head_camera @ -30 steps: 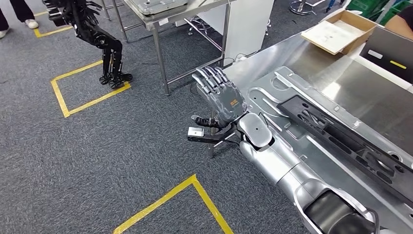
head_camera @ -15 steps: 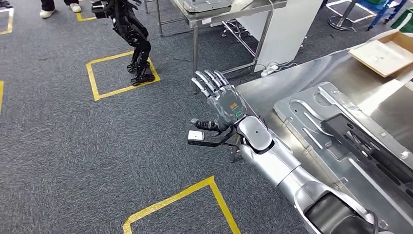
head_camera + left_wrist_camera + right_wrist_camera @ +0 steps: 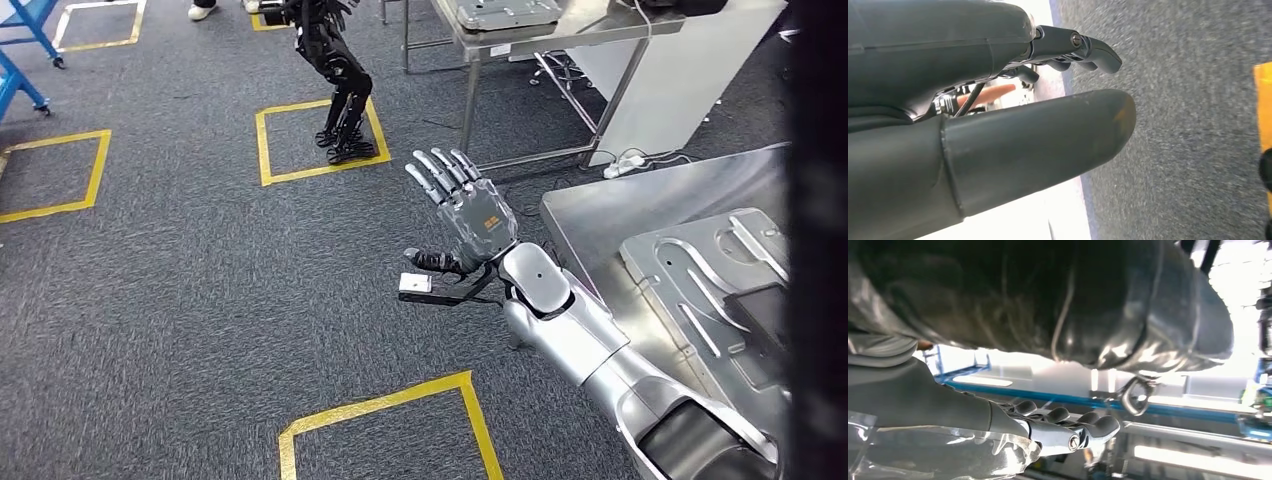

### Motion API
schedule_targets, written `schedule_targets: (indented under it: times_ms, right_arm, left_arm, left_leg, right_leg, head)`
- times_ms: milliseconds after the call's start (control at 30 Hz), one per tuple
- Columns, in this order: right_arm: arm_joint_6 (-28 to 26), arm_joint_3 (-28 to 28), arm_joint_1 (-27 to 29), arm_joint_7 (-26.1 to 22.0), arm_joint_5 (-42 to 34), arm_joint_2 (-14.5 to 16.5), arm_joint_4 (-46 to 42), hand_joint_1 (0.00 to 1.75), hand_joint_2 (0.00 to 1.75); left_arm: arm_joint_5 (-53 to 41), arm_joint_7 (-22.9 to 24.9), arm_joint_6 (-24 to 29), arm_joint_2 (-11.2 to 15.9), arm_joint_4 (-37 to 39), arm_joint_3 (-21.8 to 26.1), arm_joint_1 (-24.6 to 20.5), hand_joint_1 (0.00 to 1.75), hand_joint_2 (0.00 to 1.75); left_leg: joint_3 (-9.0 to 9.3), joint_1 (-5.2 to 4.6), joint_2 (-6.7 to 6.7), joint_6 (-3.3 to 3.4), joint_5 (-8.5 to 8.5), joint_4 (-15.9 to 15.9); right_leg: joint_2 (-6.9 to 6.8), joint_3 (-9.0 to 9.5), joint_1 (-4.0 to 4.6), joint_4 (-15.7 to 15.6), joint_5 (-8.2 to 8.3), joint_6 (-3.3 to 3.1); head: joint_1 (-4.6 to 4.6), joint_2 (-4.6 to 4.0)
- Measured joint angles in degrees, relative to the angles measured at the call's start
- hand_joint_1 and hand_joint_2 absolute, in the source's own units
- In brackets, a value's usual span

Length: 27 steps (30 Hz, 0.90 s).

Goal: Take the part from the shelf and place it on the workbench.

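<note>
Head view: right hand (image 3: 468,215) empty, fingers spread, raised over the carpet. Part (image 3: 700,290) lies flat on the workbench (image 3: 590,205), to the hand's right, long axis running away rightward. Left hand (image 3: 998,100): fingers extended, holds nothing.

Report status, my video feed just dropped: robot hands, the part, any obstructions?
Right robot hand open, fingers spread, over carpet beside workbench. Left robot hand open, empty. Part lies on workbench. Dark legged robot stands far off, not in the way.
</note>
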Motion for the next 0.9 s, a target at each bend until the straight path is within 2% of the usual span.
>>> schedule_targets:
  times_ms: [33, 67, 100, 133, 167, 233, 267, 333, 367, 400, 433, 467, 500, 533, 567, 633, 667, 700, 733, 767, 800, 833, 867, 900]
  right_arm:
    - [0.01, 0.00, 0.11, -0.01, -0.02, 0.01, -0.09, 0.00, 0.00]
    - [0.02, -0.01, 0.15, -0.01, -0.03, 0.01, -0.20, 0.00, 0.00]
    - [0.06, -0.03, 0.14, -0.01, -0.03, 0.01, -0.27, 0.00, 0.00]
    - [0.10, -0.07, 0.14, -0.01, -0.04, 0.01, -0.34, 0.00, 0.00]
    - [0.15, -0.08, 0.15, -0.01, -0.04, 0.10, -0.42, 0.00, 0.00]
    - [0.19, -0.04, 0.18, -0.01, -0.02, 0.41, -0.50, 0.00, 0.00]
    - [0.17, -0.01, 0.19, 0.01, 0.03, 0.61, -0.52, 0.00, 0.00]
    - [0.14, 0.02, 0.21, 0.13, 0.27, 0.81, -0.49, 0.00, 0.00]
    - [0.14, 0.02, 0.26, 0.19, 0.46, 0.86, -0.38, 0.00, 0.00]
    - [0.14, 0.03, 0.37, 0.24, 0.62, 0.90, -0.22, 0.00, 0.00]
    - [0.14, 0.07, 0.52, 0.26, 0.74, 0.94, -0.03, 0.00, 0.00]
    - [0.15, 0.11, 0.65, 0.26, 0.82, 1.02, 0.16, 0.00, 0.00]
    - [0.14, 0.17, 0.74, 0.26, 0.87, 1.14, 0.29, 0.00, 0.00]
    - [0.14, 0.21, 0.74, 0.26, 0.92, 1.29, 0.38, 0.00, 0.00]
    - [0.12, 0.24, 0.66, 0.28, 1.02, 1.46, 0.45, 0.00, 0.00]
    - [0.07, 0.28, 0.43, 0.38, 1.39, 1.89, 0.67, 0.00, 0.00]
    - [0.04, 0.33, 0.29, 0.51, 1.63, 2.15, 0.83, 0.00, 0.00]
    - [0.02, 0.42, 0.14, 0.68, 1.84, 2.53, 1.03, 0.00, 0.00]
    - [0.02, 0.51, -0.07, 0.88, 1.98, 2.95, 1.22, 0.00, 0.00]
    - [0.03, 0.60, -0.35, 1.05, 2.07, 3.44, 1.43, 0.00, 0.00]
    - [0.04, 0.68, -0.69, 1.16, 2.16, 4.00, 1.65, 0.00, 0.00]
    - [0.05, 0.73, -1.04, 1.20, 2.30, 4.46, 1.88, 0.00, 0.00]
    - [0.06, 0.77, -1.32, 1.22, 2.45, 4.84, 2.16, 0.00, 0.00]
    - [0.06, 0.79, -1.48, 1.22, 2.60, 5.12, 2.44, 0.00, 0.00]
  left_arm:
    - [-0.05, 0.00, 0.01, 0.01, 0.00, 0.01, 0.02, 0.00, 0.00]
    - [-0.11, -0.01, 0.01, 0.01, 0.00, 0.01, 0.01, 0.00, 0.00]
    - [-0.16, -0.02, 0.01, -0.01, 0.00, 0.01, -0.04, 0.00, 0.00]
    - [-0.20, -0.03, 0.01, -0.02, 0.00, 0.02, -0.08, 0.00, 0.00]
    - [-0.24, -0.04, 0.02, -0.03, 0.00, 0.05, -0.10, 0.00, 0.00]
    - [-0.24, -0.05, 0.05, 0.04, -0.01, 0.15, -0.09, 0.00, 0.00]
    - [-0.24, -0.06, 0.06, 0.08, -0.01, 0.21, -0.09, 0.00, 0.00]
    - [-0.26, -0.09, 0.07, 0.15, -0.01, 0.30, -0.21, 0.00, 0.00]
    - [-0.28, -0.10, 0.07, 0.17, -0.01, 0.34, -0.26, 0.00, 0.00]
    - [-0.30, -0.10, 0.08, 0.20, -0.02, 0.37, -0.32, 0.00, 0.00]
    - [-0.31, -0.11, 0.08, 0.22, -0.02, 0.39, -0.36, 0.00, 0.00]
    - [-0.31, -0.11, 0.08, 0.23, -0.02, 0.42, -0.37, 0.00, 0.00]
    - [-0.31, -0.11, 0.08, 0.24, -0.02, 0.44, -0.37, 0.00, 0.00]
    - [-0.33, -0.11, 0.08, 0.25, -0.02, 0.46, -0.38, 0.00, 0.00]
    - [-0.34, -0.11, 0.08, 0.25, -0.02, 0.49, -0.36, 0.00, 0.00]
    - [-0.39, -0.12, 0.08, 0.25, -0.02, 0.60, -0.43, 0.00, 0.00]
    - [-0.40, -0.13, 0.08, 0.25, -0.02, 0.69, -0.43, 0.00, 0.00]
    - [-0.42, -0.15, 0.07, 0.25, -0.02, 0.83, -0.41, 0.00, 0.00]
    - [-0.43, -0.16, 0.07, 0.26, -0.01, 0.98, -0.31, 0.00, 0.00]
    - [-0.44, -0.17, 0.07, 0.28, -0.01, 1.13, -0.19, 0.00, 0.00]
    - [-0.47, -0.17, 0.07, 0.29, 0.00, 1.24, -0.12, 0.00, 0.00]
    - [-0.50, -0.17, 0.07, 0.31, 0.00, 1.32, -0.13, 0.00, 0.00]
    - [-0.53, -0.18, 0.07, 0.33, 0.00, 1.37, -0.20, 0.00, 0.00]
    - [-0.56, -0.20, 0.08, 0.34, 0.00, 1.39, -0.32, 0.00, 0.00]
  left_leg:
    - [1.65, 0.27, 0.64, -0.30, 1.92, -3.22]
    - [3.61, 0.34, 1.95, -0.53, 3.41, -7.09]
    - [5.22, 0.30, 3.03, -0.43, 4.48, -10.29]
    - [6.14, 0.14, 3.70, -0.13, 4.87, -12.18]
    - [6.35, -0.09, 3.90, 0.28, 4.73, -12.77]
    - [6.21, -0.27, 2.50, 1.24, 4.85, -12.77]
    - [6.27, -0.25, 1.86, 1.60, 4.96, -12.91]
    - [6.40, -0.17, 0.63, 2.31, 5.19, -13.22]
    - [6.38, -0.23, -0.04, 2.55, 5.25, -13.26]
    - [6.33, -0.33, -0.74, 2.75, 5.28, -13.27]
    - [6.31, -0.47, -1.55, 2.88, 5.31, -13.26]
    - [6.32, -0.62, -2.39, 2.95, 5.33, -13.25]
    - [6.37, -0.73, -3.22, 2.98, 5.34, -13.24]
    - [6.46, -0.81, -4.06, 2.98, 5.35, -13.21]
    - [6.52, -0.81, -4.86, 2.96, 5.36, -13.19]
    - [6.33, -0.78, -6.26, 2.61, 5.52, -13.11]
    - [6.14, -0.66, -6.88, 2.31, 5.66, -13.15]
    - [5.94, -0.55, -7.51, 1.92, 5.87, -13.25]
    - [5.83, -0.48, -8.17, 1.51, 6.08, -13.45]
    - [5.70, -0.54, -7.99, 1.23, 6.03, -13.37]
    - [5.32, -0.69, -6.85, 0.97, 5.46, -12.63]
    - [4.47, -0.84, -5.11, 0.75, 4.27, -10.83]
    - [3.11, -0.86, -3.01, 0.59, 2.54, -7.87]
    - [1.40, -0.79, -1.53, 0.37, 0.70, -4.26]
  right_leg:
    - [-0.73, 0.07, -0.15, 0.22, -0.26, 0.29]
    - [-1.39, 0.12, -0.23, 0.54, -0.60, 0.68]
    - [-2.00, 0.11, -0.16, 0.96, -0.98, 1.10]
    - [-2.52, 0.12, -0.03, 1.27, -1.28, 1.47]
    - [-3.02, 0.14, 0.13, 1.42, -1.47, 1.82]
    - [-3.84, 0.35, 0.05, 1.41, -1.74, 2.39]
    - [-3.26, 0.38, -0.17, 1.70, -2.16, 2.68]
    - [-0.25, -1.07, -0.60, 5.16, -4.59, 3.00]
    - [1.47, -2.78, -0.67, 8.71, -6.41, 2.98]
    - [2.44, -4.85, -0.66, 12.72, -8.12, 2.89]
    - [2.83, -6.69, -0.60, 16.06, -9.14, 2.79]
    - [2.98, -7.77, -0.54, 17.70, -9.06, 2.62]
    - [3.11, -7.76, -0.47, 17.07, -7.86, 2.38]
    - [3.48, -6.66, -0.37, 14.26, -5.76, 2.05]
    - [4.50, -4.97, -0.30, 10.24, -3.58, 1.68]
    - [6.93, -2.16, -0.21, 3.78, -1.00, 1.27]
    - [7.62, -1.64, -0.11, 2.49, -0.79, 1.22]
    - [7.49, -1.54, 0.01, 2.24, -0.81, 1.23]
    - [6.79, -1.44, 0.00, 1.98, -0.65, 1.10]
    - [6.05, -1.18, -0.07, 1.53, -0.41, 0.85]
    - [5.29, -0.87, -0.20, 0.98, -0.13, 0.46]
    - [4.46, -0.59, -0.29, 0.44, 0.15, 0.10]
    - [3.60, -0.40, -0.20, 0.16, 0.29, -0.15]
    - [2.75, -0.35, -0.09, 0.07, 0.31, -0.34]
  head:
    - [0.00, 0.00]
    - [0.00, 0.00]
    - [0.00, 0.00]
    - [0.07, 0.00]
    - [0.14, 0.00]
    - [0.28, 0.00]
    - [0.27, 0.00]
    - [0.28, 0.00]
    - [0.28, 0.00]
    - [0.28, 0.00]
    - [0.27, 0.00]
    - [0.27, 0.00]
    - [0.27, 0.00]
    - [0.26, 0.00]
    - [0.27, 0.00]
    - [0.26, 0.00]
    - [0.26, 0.00]
    - [0.26, 0.00]
    - [0.27, 0.00]
    - [0.26, 0.00]
    - [0.18, 0.00]
    - [0.11, 0.00]
    - [0.03, 0.00]
    - [-0.04, 0.00]
